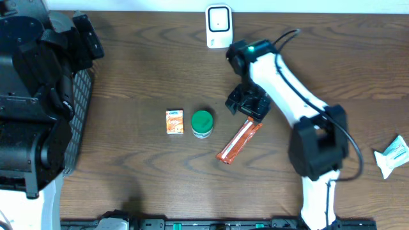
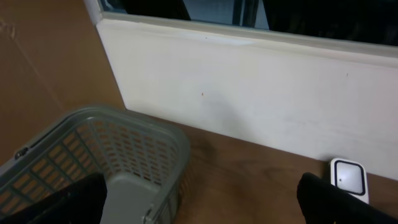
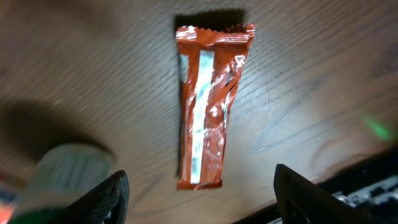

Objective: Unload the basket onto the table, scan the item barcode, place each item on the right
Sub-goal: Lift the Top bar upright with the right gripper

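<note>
My right claw [image 3: 199, 186] hangs open above a dark brown wooden surface [image 1: 128, 70]. Its two black fingers [image 3: 106, 199] are spread wide to either side of a long orange-red foil snack wrapper [image 3: 208, 102] and neither touches it. The wrapper lies flat, a little right of the surface's middle. Seen from overhead it slants, with its lower end toward the near edge and its upper end just under my right claw. A pale strip runs along its length, and I cannot make out any barcode on it.

Just left of the wrapper stands a small round tub with a green lid [image 1: 202, 123]. Left of that, close but apart, lies a small orange rectangular carton [image 1: 174, 121]. A white, rounded-rectangle barcode scanner [image 1: 218, 25] stands at the far edge of the surface, about midway along it and well apart from the wrapper. A crumpled white packet with blue print [image 1: 391, 154] lies near the right edge.

My left claw [image 2: 199, 208] is also fully open and holds nothing. It is raised over the left edge of the surface, above a grey slotted plastic basket [image 2: 134, 127]. The white scanner also shows in this view.
</note>
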